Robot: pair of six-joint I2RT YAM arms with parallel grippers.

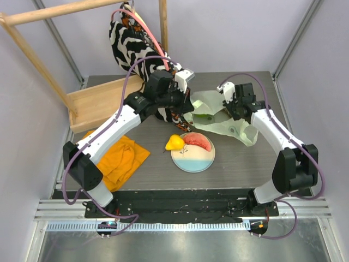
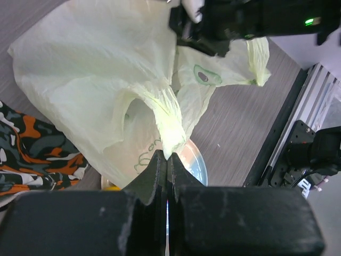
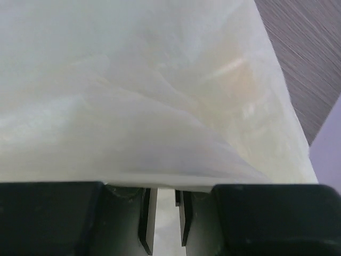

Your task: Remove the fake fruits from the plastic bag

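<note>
Orange cloth [image 1: 117, 158] is lying near left on the surface. Mid-surface, the watermelon slice [image 1: 197, 140] is sitting on the plate [image 1: 193, 162], with the pear [image 1: 175, 142] touching its left rim. Farther, the left gripper [image 2: 167, 160] is pinching the plastic bag [image 1: 210, 106] by a twisted handle. The right gripper [image 3: 162, 213] is sitting under the film, so I cannot tell its grip.

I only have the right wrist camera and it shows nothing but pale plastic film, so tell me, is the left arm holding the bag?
Observer: Yes. The left fingers are shut on a bunched fold of the thin pale-green plastic bag.
Operator: Any fruit out of it?
Observer: A red plastic watermelon slice lies on the round white-and-blue plate.
Operator: Anything else out?
Observer: A glossy yellow plastic pear lies at that plate's left rim.
</note>
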